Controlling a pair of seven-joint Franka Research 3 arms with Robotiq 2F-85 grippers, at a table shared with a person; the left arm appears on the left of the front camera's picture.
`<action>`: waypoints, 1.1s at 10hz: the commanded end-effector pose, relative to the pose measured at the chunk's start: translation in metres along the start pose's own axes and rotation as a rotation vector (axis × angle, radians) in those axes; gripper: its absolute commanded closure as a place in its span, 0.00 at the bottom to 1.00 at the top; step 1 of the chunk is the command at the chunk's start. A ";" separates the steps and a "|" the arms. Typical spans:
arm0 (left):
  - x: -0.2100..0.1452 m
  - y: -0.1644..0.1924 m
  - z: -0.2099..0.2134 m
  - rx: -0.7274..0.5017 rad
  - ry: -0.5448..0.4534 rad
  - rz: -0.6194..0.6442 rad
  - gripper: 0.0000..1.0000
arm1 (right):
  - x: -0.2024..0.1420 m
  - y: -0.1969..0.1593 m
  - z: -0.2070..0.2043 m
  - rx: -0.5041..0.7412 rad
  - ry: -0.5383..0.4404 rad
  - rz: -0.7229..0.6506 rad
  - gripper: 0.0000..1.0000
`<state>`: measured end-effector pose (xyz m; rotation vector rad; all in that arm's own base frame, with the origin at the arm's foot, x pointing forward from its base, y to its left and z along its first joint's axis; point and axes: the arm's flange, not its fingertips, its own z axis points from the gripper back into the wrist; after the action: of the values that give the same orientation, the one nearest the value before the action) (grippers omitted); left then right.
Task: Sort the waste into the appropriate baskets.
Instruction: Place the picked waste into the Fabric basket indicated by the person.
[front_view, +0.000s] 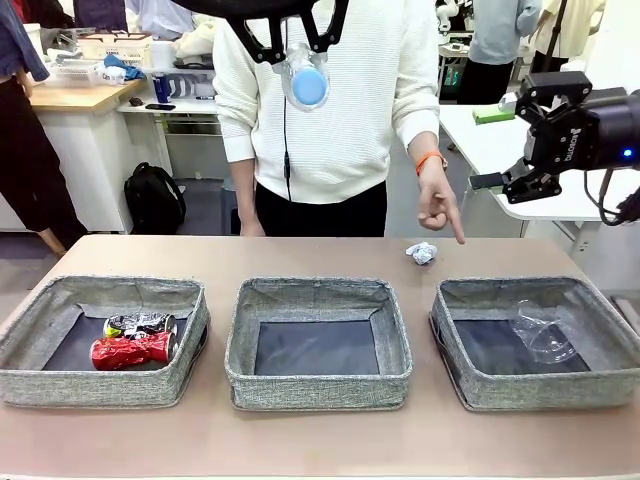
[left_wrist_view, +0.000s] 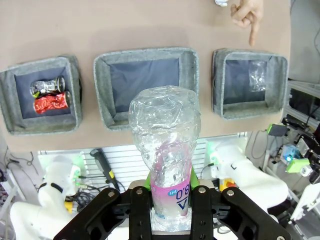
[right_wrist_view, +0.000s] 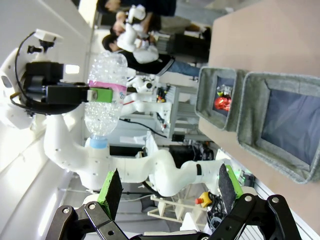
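The left gripper (left_wrist_view: 171, 200) is seen raised high above the table, its fingers clamped on the clear plastic bottle (left_wrist_view: 167, 150) at the pink-labelled part of the body; in the front view the bottle's blue cap (front_view: 309, 86) hangs downward in front of the person's white sweater, so the bottle is held inverted. In the right wrist view the same bottle (right_wrist_view: 103, 95) is observed gripped by the other arm's green pads. The right gripper (right_wrist_view: 167, 192) is held well clear of the table at the right side, its jaws spread wide with nothing between them. Three grey woven baskets are set in a row on the brown table (front_view: 320, 255). In the left basket (front_view: 60, 385) the crushed red can (front_view: 132, 350) and the crushed dark printed can (front_view: 140, 324) lie touching, side by side. The middle basket (front_view: 318, 385) is shown with its dark bottom bare. In the right basket (front_view: 545, 390) a clear plastic cup (front_view: 540, 330) lies on its side. A crumpled white paper ball (front_view: 422, 253) rests on the table beyond the right basket, and the person's hand (front_view: 438, 205) is pointed down toward that basket with the index finger extended.
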<state>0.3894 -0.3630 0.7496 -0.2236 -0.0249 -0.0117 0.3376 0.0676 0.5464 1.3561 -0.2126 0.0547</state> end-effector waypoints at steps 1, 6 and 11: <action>-0.003 0.004 0.000 -0.010 -0.008 -0.011 0.78 | 0.002 0.004 -0.002 0.015 -0.021 -0.015 0.00; 0.000 0.000 0.000 0.000 0.000 0.000 0.78 | 0.000 0.000 0.000 0.000 0.000 0.000 0.00; -0.076 -0.086 -0.121 -0.175 -0.174 -0.278 0.78 | -0.112 -0.004 0.174 -0.178 -0.276 -0.114 0.00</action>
<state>0.3137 -0.4783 0.6754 -0.3577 -0.1701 -0.2407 0.2420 -0.0745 0.5578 1.2314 -0.3101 -0.1335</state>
